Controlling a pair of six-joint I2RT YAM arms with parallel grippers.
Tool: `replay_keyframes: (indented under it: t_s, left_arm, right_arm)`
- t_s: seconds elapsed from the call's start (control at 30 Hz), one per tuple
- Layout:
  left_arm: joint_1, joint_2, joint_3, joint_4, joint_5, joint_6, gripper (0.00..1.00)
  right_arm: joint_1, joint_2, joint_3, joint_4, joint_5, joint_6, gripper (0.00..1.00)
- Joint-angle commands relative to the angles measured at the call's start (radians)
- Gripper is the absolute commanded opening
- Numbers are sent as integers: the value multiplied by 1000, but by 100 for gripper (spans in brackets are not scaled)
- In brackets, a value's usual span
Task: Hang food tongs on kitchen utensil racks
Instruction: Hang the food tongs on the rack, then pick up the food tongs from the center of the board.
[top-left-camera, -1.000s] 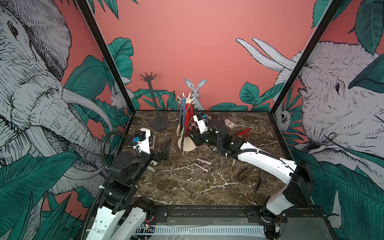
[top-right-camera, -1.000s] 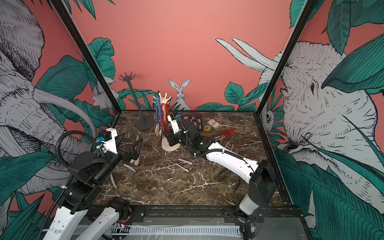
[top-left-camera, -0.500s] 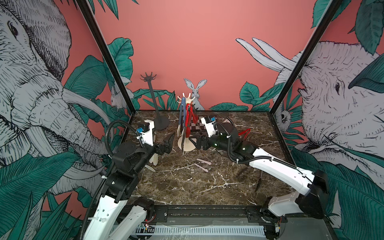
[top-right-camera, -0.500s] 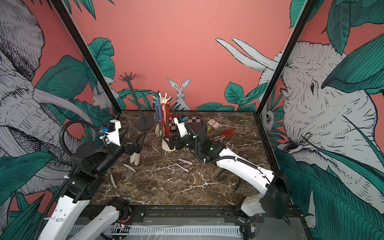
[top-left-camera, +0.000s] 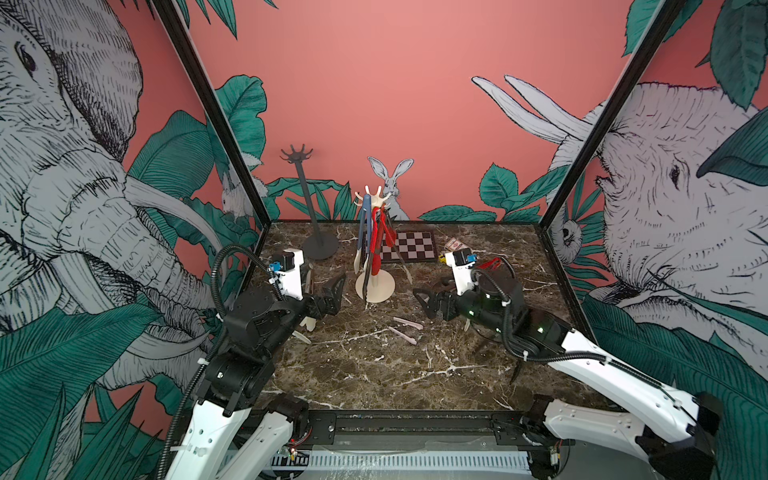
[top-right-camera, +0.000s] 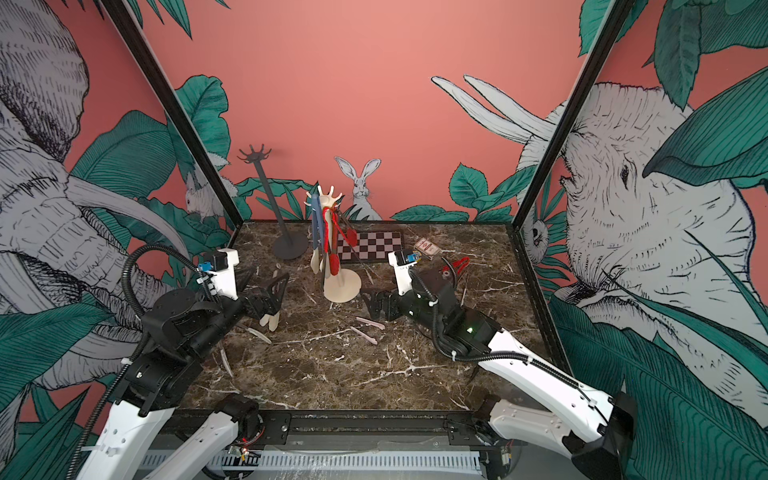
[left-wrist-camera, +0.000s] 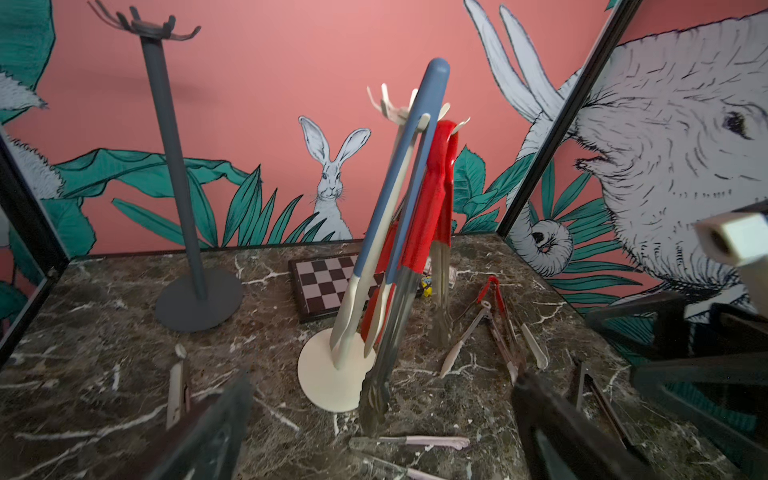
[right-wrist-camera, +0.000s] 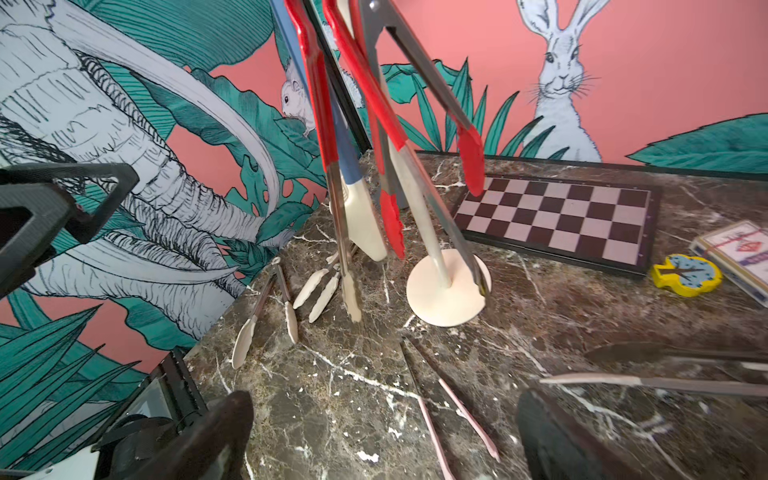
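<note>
The left tool (top-left-camera: 332, 296) and right tool (top-left-camera: 430, 301) are hovering released, empty; bumping the cream rack (top-left-camera: 380, 286) between them is risking unhooking hung tongs (top-left-camera: 376, 249).

Cream rack (top-left-camera: 384, 287), dark grey rack (top-left-camera: 306, 199); blue tongs (left-wrist-camera: 397, 170), red tongs (left-wrist-camera: 432, 187) — checkered board (top-left-camera: 415, 246) dark-brown-and-pale-pink; table (top-left-camera: 374, 374) brown marble, white-veined.

We look down in both top views from high at 6 o'clock, far back, facing 12, whole marble table (top-left-camera: 374, 374) in sight, our wrist cameras sit low and close, left one facing 1 o'clock, right one 11, all share the cream rack (left-wrist-camera: 324, 386).
</note>
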Motion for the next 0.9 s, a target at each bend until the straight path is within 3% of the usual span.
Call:
replay_keyframes:
  t_s: [0.0, 0.2, 0.37, 0.53, 0.67, 0.77, 0.87]
  left_arm:
    - [3, -19, -9, -115, -110, -56, 99]
    - [3, -19, -4, -261, -271, -132, 99]
    - [4, 74, 14, -332, -241, -138, 99]
    - [12, 240, 62, -377, -192, -117, 96]
    - [151, 303, -2, -283, -27, -135, 86]
    - [287, 329, -71, -196, 119, -185, 70]
    - [342, 378, -70, -193, 123, -161, 67]
  right_arm:
    - [4, -74, -45, -7, 66, -30, 99]
    - [3, -142, -41, -107, 27, -51, 99]
    - [3, -164, -62, -90, -65, -60, 99]
    - [2, -95, 7, -115, -93, -96, 99]
    - [0, -35, 52, -115, -102, -99, 99]
    - [0, -4, 70, -119, -83, -102, 99]
    - [-1, 19, 83, -112, -73, -109, 99]
